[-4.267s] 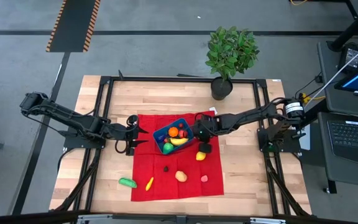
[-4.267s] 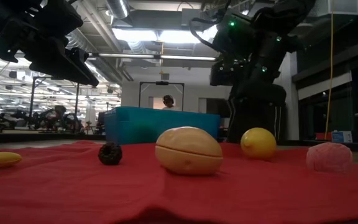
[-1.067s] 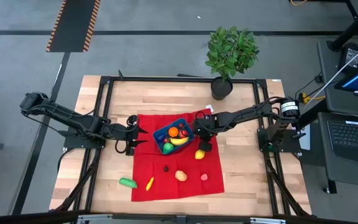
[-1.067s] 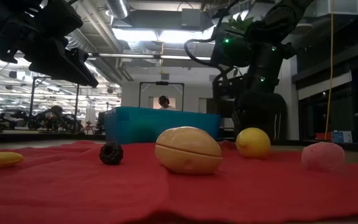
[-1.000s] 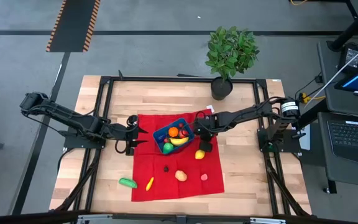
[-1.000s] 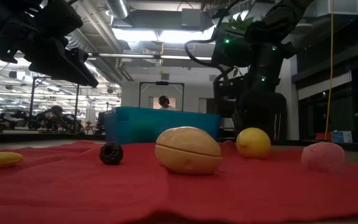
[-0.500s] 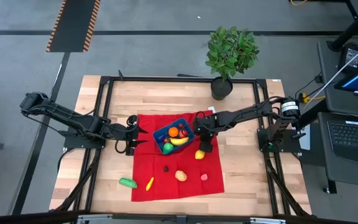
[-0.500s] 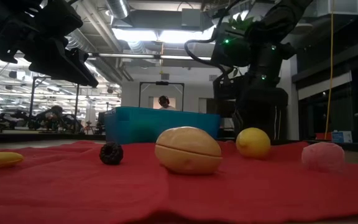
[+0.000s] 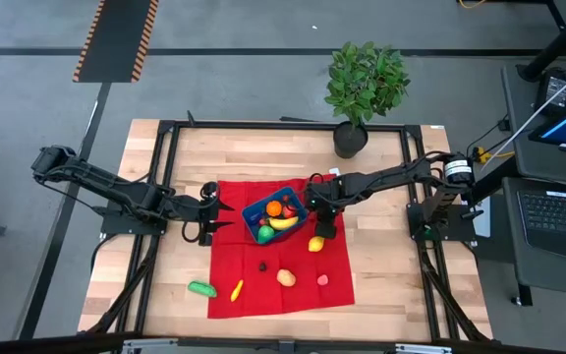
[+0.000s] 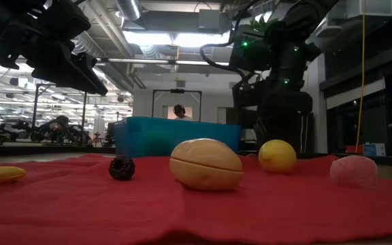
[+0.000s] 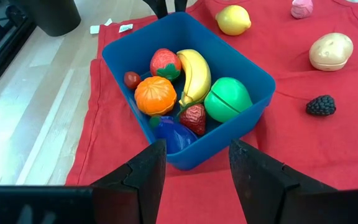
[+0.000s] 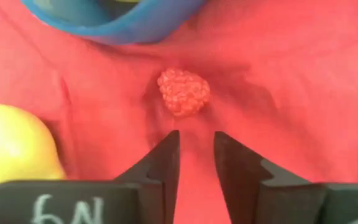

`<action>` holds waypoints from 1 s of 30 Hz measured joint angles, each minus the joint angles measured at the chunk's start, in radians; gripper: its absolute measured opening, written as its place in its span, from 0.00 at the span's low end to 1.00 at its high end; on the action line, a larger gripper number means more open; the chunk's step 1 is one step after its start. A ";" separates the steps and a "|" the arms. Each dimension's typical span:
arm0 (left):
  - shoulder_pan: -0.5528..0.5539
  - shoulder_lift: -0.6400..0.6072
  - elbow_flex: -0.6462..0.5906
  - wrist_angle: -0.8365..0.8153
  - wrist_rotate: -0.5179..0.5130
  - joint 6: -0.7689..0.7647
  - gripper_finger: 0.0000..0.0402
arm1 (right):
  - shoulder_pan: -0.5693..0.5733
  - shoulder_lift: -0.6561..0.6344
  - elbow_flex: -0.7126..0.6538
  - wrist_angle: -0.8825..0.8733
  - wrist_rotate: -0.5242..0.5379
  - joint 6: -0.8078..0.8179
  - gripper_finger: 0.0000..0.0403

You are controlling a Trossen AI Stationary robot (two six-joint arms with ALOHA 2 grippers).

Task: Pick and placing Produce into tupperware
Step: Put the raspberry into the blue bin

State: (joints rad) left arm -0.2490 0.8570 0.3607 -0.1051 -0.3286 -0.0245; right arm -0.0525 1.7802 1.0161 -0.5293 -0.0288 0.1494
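The blue tupperware (image 11: 188,93) stands on the red cloth (image 9: 283,295) and holds a banana (image 11: 194,74), an orange (image 11: 155,95), a strawberry (image 11: 165,63) and other produce. My right gripper (image 12: 196,138) points down over the cloth by the tupperware's right side, open a little with nothing between its fingers. A red raspberry (image 12: 184,92) lies on the cloth just beyond the fingertips, and a lemon (image 12: 11,146) lies beside them. My left gripper (image 11: 191,162) waits open at the tupperware's left side.
Loose produce lies on the cloth toward the near edge: a potato (image 9: 286,278), a blackberry (image 9: 262,265), a pink piece (image 9: 323,281), a yellow piece (image 9: 236,289) and a green one (image 9: 201,288). A potted plant (image 9: 362,84) stands at the far edge.
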 joint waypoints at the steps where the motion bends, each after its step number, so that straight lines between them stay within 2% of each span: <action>1: 0.000 0.000 0.000 0.000 0.000 0.000 0.42 | 0.000 0.000 0.000 0.001 0.000 -0.004 0.28; 8: 0.000 0.000 0.000 0.000 0.000 0.001 0.42 | 0.000 -0.010 0.010 -0.025 0.002 -0.119 0.46; 12: 0.000 0.000 0.000 0.000 0.000 0.001 0.42 | 0.000 -0.010 0.017 -0.004 0.014 -0.213 0.51; 18: 0.000 0.000 0.000 0.000 0.000 0.001 0.42 | 0.000 -0.010 0.017 0.038 0.073 -0.292 0.53; 25: 0.000 0.000 0.000 0.000 0.000 0.001 0.42 | 0.000 -0.010 0.017 0.095 0.068 -0.311 0.53; 30: 0.000 0.000 0.000 0.000 0.000 0.001 0.42 | 0.000 -0.010 0.017 0.092 0.025 -0.300 0.53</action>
State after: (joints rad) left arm -0.2492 0.8570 0.3607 -0.1051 -0.3286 -0.0235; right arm -0.0521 1.7705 1.0332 -0.4369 -0.0036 -0.1501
